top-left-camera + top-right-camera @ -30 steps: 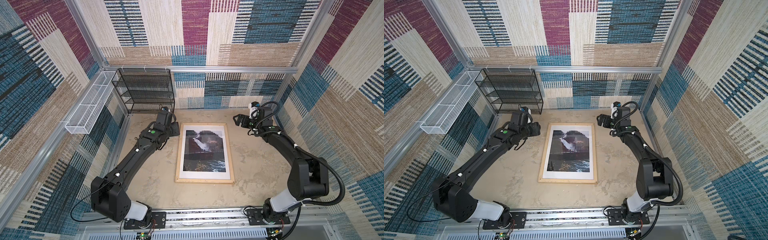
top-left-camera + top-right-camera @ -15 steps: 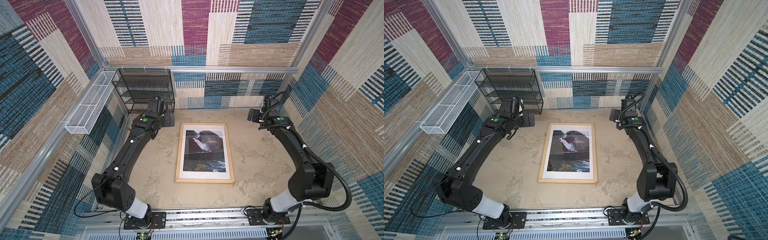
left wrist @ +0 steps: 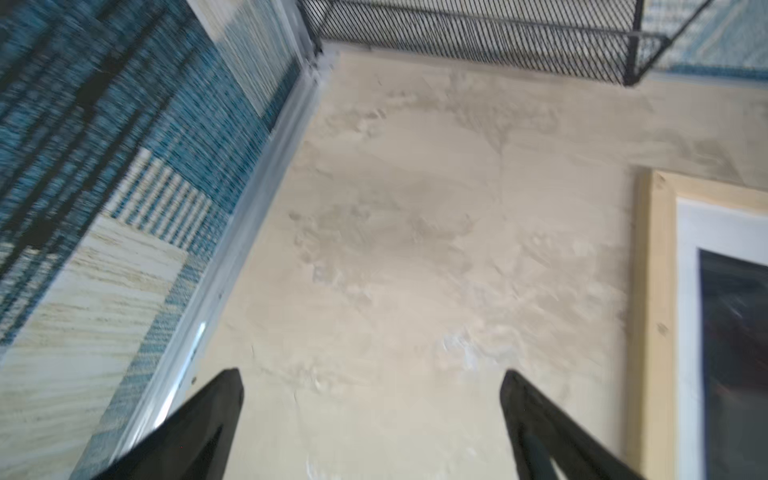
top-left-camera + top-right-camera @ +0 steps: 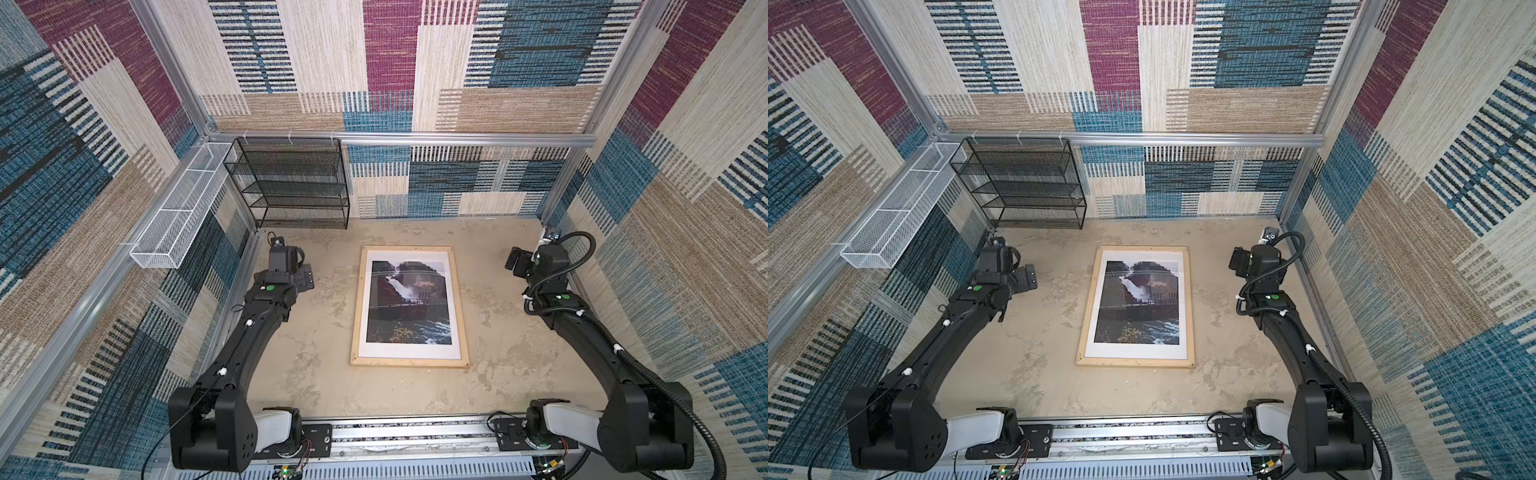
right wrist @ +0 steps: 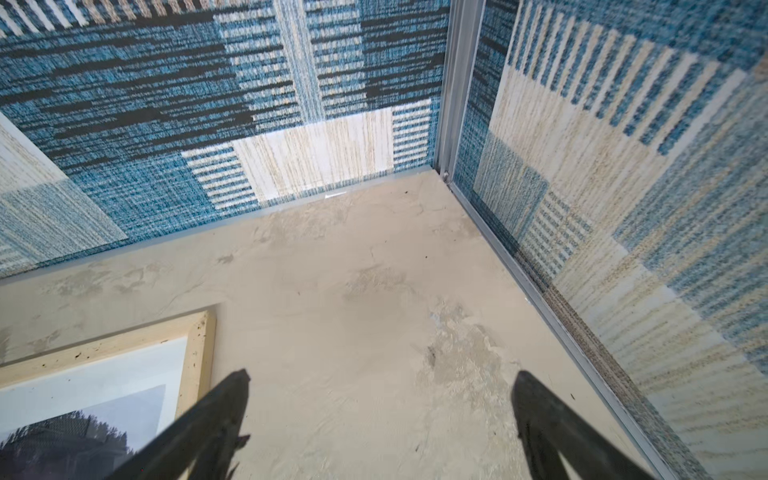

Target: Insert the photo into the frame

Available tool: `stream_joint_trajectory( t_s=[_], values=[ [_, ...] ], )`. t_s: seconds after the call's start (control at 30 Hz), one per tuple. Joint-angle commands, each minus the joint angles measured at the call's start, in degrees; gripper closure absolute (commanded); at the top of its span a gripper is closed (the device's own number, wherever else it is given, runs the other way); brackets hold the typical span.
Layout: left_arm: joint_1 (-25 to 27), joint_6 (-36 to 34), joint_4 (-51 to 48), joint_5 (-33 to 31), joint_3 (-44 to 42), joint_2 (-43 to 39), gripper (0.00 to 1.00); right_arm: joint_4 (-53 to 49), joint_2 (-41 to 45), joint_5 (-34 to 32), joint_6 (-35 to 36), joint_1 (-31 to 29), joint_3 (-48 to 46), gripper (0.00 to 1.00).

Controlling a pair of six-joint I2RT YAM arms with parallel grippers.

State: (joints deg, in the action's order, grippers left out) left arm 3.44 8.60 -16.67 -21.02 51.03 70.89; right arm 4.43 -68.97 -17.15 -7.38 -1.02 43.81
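Photo (image 4: 409,302) of a dark waterfall lies face up inside the frame (image 4: 409,363), a pale wooden rectangle lying flat on the mottled beige tabletop (image 4: 316,340); both top views show it this way. A white border (image 4: 409,351) runs between the picture and the wooden bars (whether it is a mat or the print's own margin cannot be told).

The left gripper (image 4: 305,279) hangs to the left of the frame, level with its far half and clear of the wood, over bare tabletop. In the left wrist view its two black fingers (image 3: 199,424) are spread wide with only tabletop between them. One long bar of the frame (image 3: 658,291) and a strip of the photo (image 3: 735,332) show at the edge of that view.

The right gripper (image 4: 515,264) hangs to the right of the frame, near its far right corner and well apart from it. Its jaws are also spread wide and hold nothing, as the right wrist view (image 5: 383,376) shows. In that view a corner of the frame (image 5: 195,353) lies just beside one finger, not touching it.

Beyond the frame's far left corner a black mesh shelf rack (image 4: 291,183) stands against the back wall. Further left of the frame, a white wire basket (image 4: 178,212) hangs on the side wall.
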Motion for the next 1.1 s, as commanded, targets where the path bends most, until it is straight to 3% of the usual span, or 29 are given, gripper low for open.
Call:
stream_joint_trajectory(
  t_s=[0.0,0.13,0.27,0.37,0.47,0.53,0.63,0.87,0.93,1.0,1.07],
  values=[
    [-1.2,-5.7,19.5,-3.1,-9.7,-4.0,0.00,11.7,0.2,-1.5,1.8,0.1,-2.2,0.00],
    [-4.8,-5.5,26.5,0.3,-17.6,-8.0,0.00,18.9,0.1,-0.2,5.6,0.2,-6.9,0.00],
    [-8.5,-3.8,32.2,3.5,-21.3,-5.0,0.00,29.6,1.1,2.9,8.7,0.3,-13.7,0.00],
    [-12.2,1.0,40.8,15.2,-24.3,-0.7,0.00,28.6,-0.8,3.0,9.0,0.3,-13.3,0.00],
    [-12.2,1.1,47.4,20.3,-25.3,4.4,0.01,28.1,-2.3,2.4,8.1,0.3,-13.2,0.00],
    [-12.2,0.9,49.5,20.1,-25.3,7.4,0.01,29.6,-2.5,0.9,7.7,0.3,-14.5,0.00],
    [-12.2,-0.5,61.8,21.9,-29.0,11.0,0.00,34.1,-2.0,4.0,10.3,0.3,-18.0,0.00],
    [-11.6,-5.1,62.7,31.6,-28.5,13.0,0.01,40.8,-4.6,11.4,13.0,0.4,-20.7,0.00],
    [-10.0,-5.6,70.8,29.1,-29.3,18.4,0.00,43.8,-5.1,12.6,13.0,0.4,-22.3,0.00],
    [-9.4,-5.9,60.8,27.4,-26.8,15.7,0.00,46.3,-5.3,15.3,13.4,0.4,-24.0,0.01],
    [-8.1,-6.4,65.8,24.3,-27.6,17.6,0.01,47.0,-5.2,18.4,13.7,0.4,-24.6,0.00]
  ],
)
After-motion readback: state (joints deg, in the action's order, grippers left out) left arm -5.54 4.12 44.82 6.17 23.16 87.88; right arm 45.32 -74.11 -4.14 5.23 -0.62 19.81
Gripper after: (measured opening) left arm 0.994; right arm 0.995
